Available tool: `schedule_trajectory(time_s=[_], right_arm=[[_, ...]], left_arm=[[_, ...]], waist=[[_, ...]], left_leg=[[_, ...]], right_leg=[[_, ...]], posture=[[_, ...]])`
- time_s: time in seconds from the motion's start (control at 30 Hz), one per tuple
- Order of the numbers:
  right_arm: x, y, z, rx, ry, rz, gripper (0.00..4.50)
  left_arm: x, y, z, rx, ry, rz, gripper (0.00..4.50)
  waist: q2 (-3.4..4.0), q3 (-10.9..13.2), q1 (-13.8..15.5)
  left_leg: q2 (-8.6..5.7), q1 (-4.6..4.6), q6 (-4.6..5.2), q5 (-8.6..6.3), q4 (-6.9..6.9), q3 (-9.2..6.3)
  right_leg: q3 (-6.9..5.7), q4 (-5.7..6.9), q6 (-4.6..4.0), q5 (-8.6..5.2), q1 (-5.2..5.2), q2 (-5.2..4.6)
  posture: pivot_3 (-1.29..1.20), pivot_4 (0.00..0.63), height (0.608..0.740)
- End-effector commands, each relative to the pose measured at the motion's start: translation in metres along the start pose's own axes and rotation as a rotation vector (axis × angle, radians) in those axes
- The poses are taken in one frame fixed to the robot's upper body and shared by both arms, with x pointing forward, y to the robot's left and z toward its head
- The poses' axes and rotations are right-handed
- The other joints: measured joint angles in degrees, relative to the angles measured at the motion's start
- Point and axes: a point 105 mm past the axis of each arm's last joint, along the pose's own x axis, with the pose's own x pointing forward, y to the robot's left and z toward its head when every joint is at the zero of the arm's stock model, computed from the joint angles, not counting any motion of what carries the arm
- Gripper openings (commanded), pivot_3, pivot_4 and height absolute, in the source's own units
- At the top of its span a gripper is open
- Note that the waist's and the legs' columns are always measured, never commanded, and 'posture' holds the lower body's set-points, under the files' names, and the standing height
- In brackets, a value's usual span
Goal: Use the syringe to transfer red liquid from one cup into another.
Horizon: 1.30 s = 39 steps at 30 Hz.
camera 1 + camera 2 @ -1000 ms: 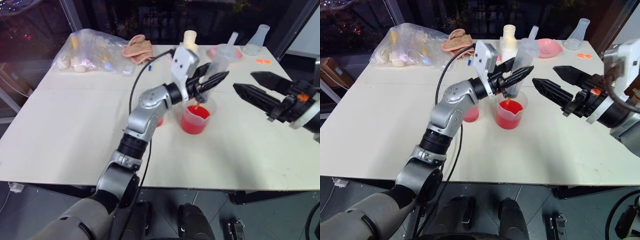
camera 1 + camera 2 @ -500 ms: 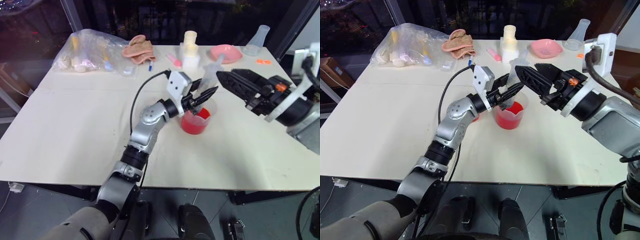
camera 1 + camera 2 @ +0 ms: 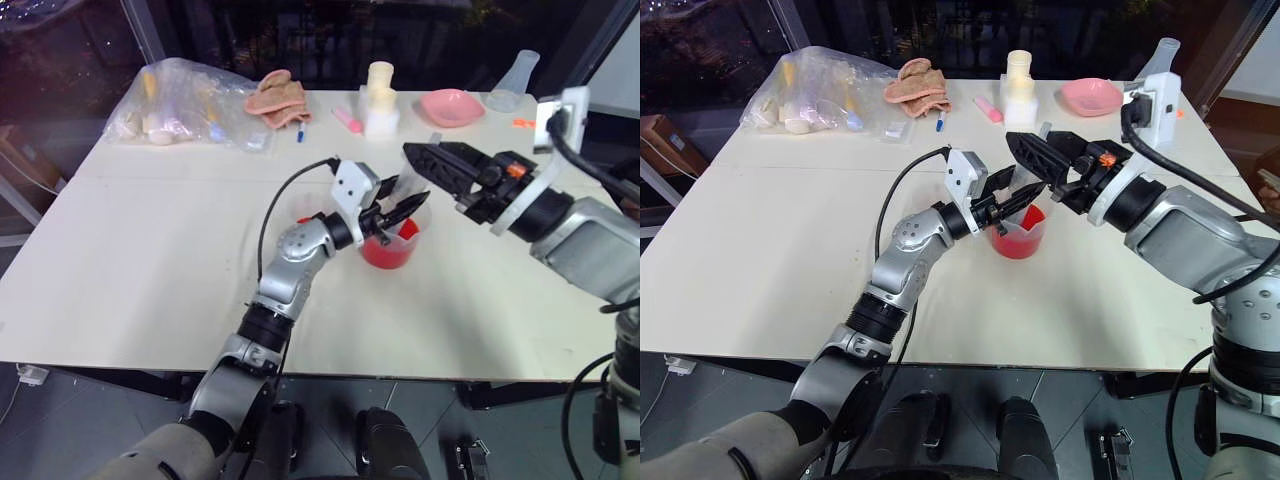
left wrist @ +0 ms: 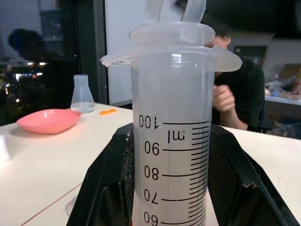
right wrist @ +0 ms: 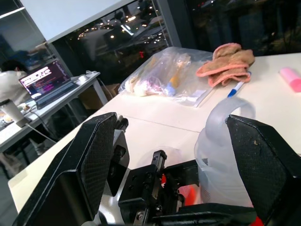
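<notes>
Filling step: left gripper (image 3: 392, 212) clamped on syringe (image 4: 173, 141) above red-liquid beaker (image 3: 392, 246) — right gripper (image 3: 432, 165) wide open, next to grip plunger (image 4: 175, 10) and pull.

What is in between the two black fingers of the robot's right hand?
The top of the syringe, seen in the right wrist view. The right gripper is open around its plunger end, and the left gripper grips the barrel.

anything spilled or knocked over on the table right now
Nothing stands out. The wide clear plastic beaker stands upright with its red liquid inside, and no red shows on the white table around it. The left gripper holds the large clear plastic syringe over it.
</notes>
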Motion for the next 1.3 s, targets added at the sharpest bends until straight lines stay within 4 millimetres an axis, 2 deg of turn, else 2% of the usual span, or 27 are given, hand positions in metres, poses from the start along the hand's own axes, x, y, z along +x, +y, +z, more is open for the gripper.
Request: schedule_trajectory(time_s=[0.03,0.17,0.2,0.3,0.43,0.47,0.67,0.9,1.07,1.3], right_arm=[[0.002,0.006,0.009,-0.009,-0.044,0.028,3.85],[0.006,0.007,0.006,-0.002,-0.043,0.045,3.85],[0.008,0.008,0.005,0.002,-0.04,0.054,3.58],[0.014,0.007,0.002,-0.002,-0.025,0.068,2.5],[0.02,0.005,0.003,0.0,-0.016,0.088,0.4],[0.021,0.004,0.002,0.004,-0.013,0.095,0.07],[0.025,0.002,0.006,0.013,-0.017,0.107,0.07],[0.024,0.003,0.013,-0.002,-0.044,0.113,0.07],[0.021,0.005,0.025,-0.019,-0.077,0.12,0.07],[0.018,0.003,0.041,-0.034,-0.126,0.11,0.07]], left_arm=[[0.002,-0.004,0.012,0.032,-0.037,-0.015,1.51],[0.003,-0.005,0.011,0.03,-0.033,-0.017,1.51],[0.003,-0.005,0.01,0.027,-0.03,-0.02,1.51],[0.002,-0.007,0.007,0.019,-0.018,-0.029,1.51],[0.0,-0.007,0.003,0.009,-0.001,-0.039,1.51],[-0.001,-0.006,0.002,0.004,0.004,-0.041,1.51],[-0.001,-0.006,-0.007,-0.028,0.034,-0.046,1.51],[-0.007,-0.004,-0.026,-0.042,0.097,-0.039,1.51],[-0.011,-0.006,-0.035,-0.041,0.126,-0.054,1.51],[-0.012,-0.01,-0.036,-0.041,0.128,-0.063,1.51]], waist=[[0.0,0.0,-0.03],[0.0,0.0,-0.08],[0.0,0.0,-0.07],[0.01,0.0,-0.13],[0.01,0.0,-0.16],[0.01,0.0,-0.14],[0.01,0.0,-0.21],[0.01,0.0,-0.21],[0.01,0.0,-0.35],[0.01,0.0,-0.85]], left_leg=[[0.0,0.0,0.0,0.0,0.0,0.0],[0.01,0.01,0.0,0.0,0.0,0.0],[0.01,0.01,0.0,0.0,0.0,0.0],[0.01,0.01,0.0,0.0,0.0,0.0],[0.01,0.02,0.0,0.0,-0.02,0.0],[0.01,0.02,0.0,0.0,-0.02,0.0],[0.01,0.02,0.0,0.0,-0.02,-0.01],[0.01,0.02,0.0,0.0,-0.03,-0.01],[0.01,0.02,0.0,0.0,-0.03,-0.01],[0.01,0.02,0.0,0.0,-0.04,-0.03]], right_leg=[[0.0,0.0,0.0,0.0,0.0,0.0],[0.0,0.0,0.0,0.0,0.0,0.02],[0.0,0.0,0.0,0.0,0.0,0.02],[0.0,0.0,0.0,0.0,0.0,0.02],[0.0,0.0,0.0,0.0,0.0,0.03],[0.0,0.0,0.0,0.0,0.0,0.03],[0.0,0.0,0.0,0.0,0.0,0.03],[0.0,0.0,0.0,0.0,0.0,0.02],[0.0,0.0,0.0,0.0,-0.01,0.01],[0.0,0.0,0.0,0.0,-0.01,0.01]], posture=[[0.0,0.15,0.74],[0.0,0.15,0.74],[0.0,0.15,0.74],[0.0,0.15,0.74],[0.0,0.15,0.74],[0.0,0.15,0.74],[0.0,0.15,0.74],[0.0,0.15,0.74],[0.0,0.15,0.74],[0.0,0.15,0.74]])
